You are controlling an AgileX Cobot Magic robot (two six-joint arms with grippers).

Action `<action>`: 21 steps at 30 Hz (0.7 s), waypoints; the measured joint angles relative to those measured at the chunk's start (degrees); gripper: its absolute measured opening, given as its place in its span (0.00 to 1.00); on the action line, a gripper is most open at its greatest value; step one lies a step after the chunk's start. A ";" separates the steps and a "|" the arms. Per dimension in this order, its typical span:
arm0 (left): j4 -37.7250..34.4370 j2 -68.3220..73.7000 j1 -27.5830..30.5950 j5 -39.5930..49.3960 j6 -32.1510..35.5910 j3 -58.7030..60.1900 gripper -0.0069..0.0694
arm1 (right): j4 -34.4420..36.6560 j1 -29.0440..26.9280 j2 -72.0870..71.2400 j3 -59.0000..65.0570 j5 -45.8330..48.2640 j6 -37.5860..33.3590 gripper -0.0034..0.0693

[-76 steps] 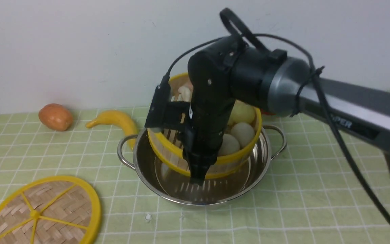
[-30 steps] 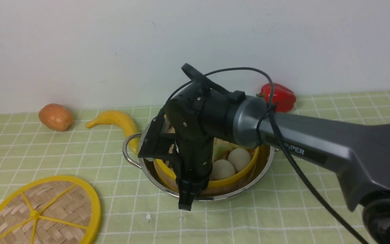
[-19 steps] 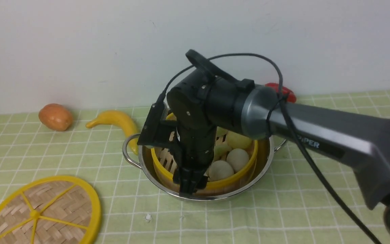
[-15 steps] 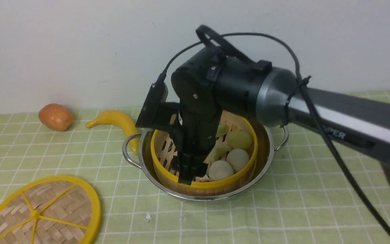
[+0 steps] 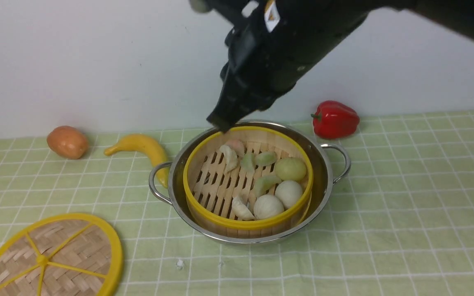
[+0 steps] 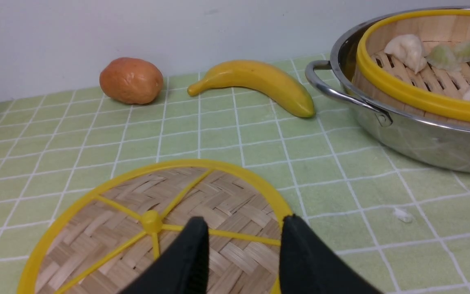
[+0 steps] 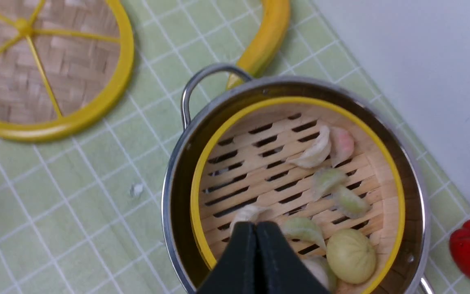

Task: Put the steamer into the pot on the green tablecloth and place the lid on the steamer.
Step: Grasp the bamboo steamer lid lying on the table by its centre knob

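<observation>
Though just beside pot (image 5: 321, 181), banana (image 5: 142, 144) outside it.

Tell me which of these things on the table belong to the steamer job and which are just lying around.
Part of the job: steamer, pot, lid, green tablecloth.

Just lying about: banana, red pepper, brown potato.

Bamboo steamer (image 5: 247, 225), yellow rim, slatted floor, upright inside pot (image 5: 321, 181), uncovered. Pot shiny steel, two loop handles, on green tablecloth (image 5: 385, 205). Woven lid (image 5: 56, 255), yellow rim and spokes, flat on tablecloth, front-left, apart from pot.
</observation>
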 joint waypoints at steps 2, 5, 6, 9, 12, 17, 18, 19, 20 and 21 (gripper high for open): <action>0.00 0.00 0.00 0.00 0.00 0.00 0.41 | 0.16 0.00 -1.12 -0.03 0.00 0.68 0.03; 0.00 0.00 0.00 0.00 0.00 0.00 0.41 | 0.21 0.00 -4.06 -0.10 -0.06 1.39 0.03; 0.00 0.00 0.00 0.00 0.00 0.00 0.41 | 0.21 0.00 -4.65 -0.10 -0.38 1.45 0.03; 0.00 0.00 0.00 0.00 0.00 0.00 0.41 | 0.52 0.00 -5.64 -0.10 -1.96 1.61 0.03; 0.00 0.00 0.00 0.00 0.00 0.00 0.41 | 1.62 0.00 -5.79 -0.10 -2.71 1.65 0.04; 0.00 0.00 0.00 0.00 0.00 0.00 0.41 | 2.28 0.00 -8.71 1.90 -2.79 1.59 0.05; 0.00 0.00 0.00 0.00 0.00 0.00 0.41 | 2.34 0.00 -10.59 3.52 -3.15 1.65 0.05; 0.00 0.00 0.00 0.00 0.00 0.00 0.41 | 2.40 -0.22 -13.25 5.92 -3.96 1.65 0.05; 0.00 0.00 0.00 0.00 0.00 0.00 0.41 | 2.86 -0.89 -17.11 9.85 -5.86 1.79 0.05; 0.00 0.00 0.00 0.00 0.00 0.00 0.41 | 2.86 -1.83 -19.99 13.06 -7.45 1.89 0.05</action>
